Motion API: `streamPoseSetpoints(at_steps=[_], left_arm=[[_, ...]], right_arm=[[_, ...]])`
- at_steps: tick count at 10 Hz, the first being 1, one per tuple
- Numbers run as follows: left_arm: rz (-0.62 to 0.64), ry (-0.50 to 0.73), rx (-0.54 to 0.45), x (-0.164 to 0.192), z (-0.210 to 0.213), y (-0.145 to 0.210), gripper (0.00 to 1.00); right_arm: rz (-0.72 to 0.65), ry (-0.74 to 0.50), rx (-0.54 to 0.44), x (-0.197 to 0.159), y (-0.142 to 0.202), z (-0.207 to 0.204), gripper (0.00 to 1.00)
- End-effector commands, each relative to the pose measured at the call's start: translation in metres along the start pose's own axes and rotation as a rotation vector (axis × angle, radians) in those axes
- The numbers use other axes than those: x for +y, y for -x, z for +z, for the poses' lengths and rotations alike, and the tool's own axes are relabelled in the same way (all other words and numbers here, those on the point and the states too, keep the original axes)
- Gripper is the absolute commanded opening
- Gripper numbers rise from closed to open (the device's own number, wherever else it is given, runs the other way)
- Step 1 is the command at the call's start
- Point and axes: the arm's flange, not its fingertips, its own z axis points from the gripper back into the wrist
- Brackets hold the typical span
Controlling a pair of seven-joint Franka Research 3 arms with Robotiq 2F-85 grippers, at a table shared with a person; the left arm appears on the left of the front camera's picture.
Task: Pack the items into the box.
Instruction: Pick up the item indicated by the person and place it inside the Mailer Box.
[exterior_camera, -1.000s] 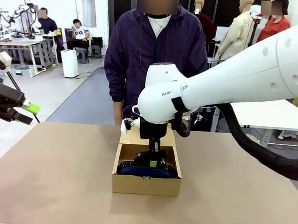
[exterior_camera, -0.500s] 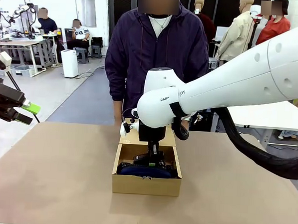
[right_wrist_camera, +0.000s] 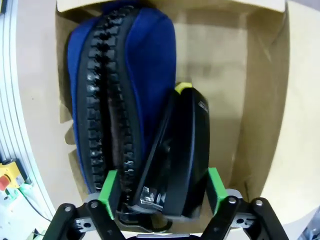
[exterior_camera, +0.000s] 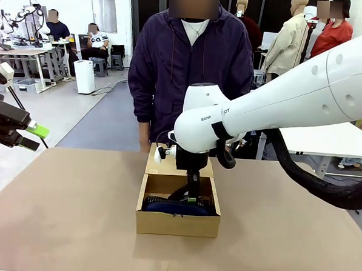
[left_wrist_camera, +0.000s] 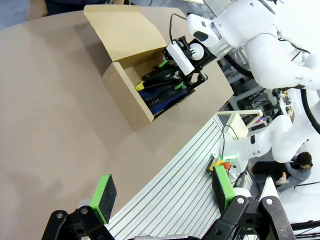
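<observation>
Hanging beside the counter's [exterior_camera: 73,227] left edge, nearest the camera, the left gripper [exterior_camera: 34,137] is wide open with nothing between its green pads, well apart from the work. Farther in, at the middle of the counter, the box [exterior_camera: 176,223] stands open with its plain front wall facing the robot. Inside, the pouch [right_wrist_camera: 150,65] lies lengthwise just behind that near wall, zipper up, taking roughly half the floor of the box. The stapler [right_wrist_camera: 182,150] sits just beyond it, tilted so that one long side leans on the pouch while the other goes down toward the bare cardboard floor. The right arm comes in from the right and drops straight into the box, and the right gripper [right_wrist_camera: 162,190] straddles the stapler's near end, jaws spread wide and one pad [right_wrist_camera: 216,186] to each side of it rather than clamped on it. A yellow-green tip at the stapler's far end may be the knife, though too little of it shows to be sure. Behind the gripper the flap lid [exterior_camera: 158,168] lies folded back toward the far edge. A person [exterior_camera: 172,62] in a dark zipped jacket stands close against that far edge, directly behind the box.
</observation>
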Motion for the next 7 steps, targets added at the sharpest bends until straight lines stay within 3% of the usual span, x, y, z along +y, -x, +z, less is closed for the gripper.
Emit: streamPoseSetpoints(at_steps=[1,5,7], left_arm=[[-0.004,0.002,0.008,0.000,0.002,0.001,1.00],[-0.004,0.002,0.008,0.000,0.002,0.001,1.00],[-0.004,0.002,0.008,0.000,0.002,0.001,1.00]], right_arm=[[-0.044,-0.004,-0.010,0.000,0.003,0.000,1.00],[-0.042,-0.003,-0.003,0.000,0.004,0.001,1.00],[-0.080,-0.011,-0.018,-0.008,0.024,0.019,1.00]])
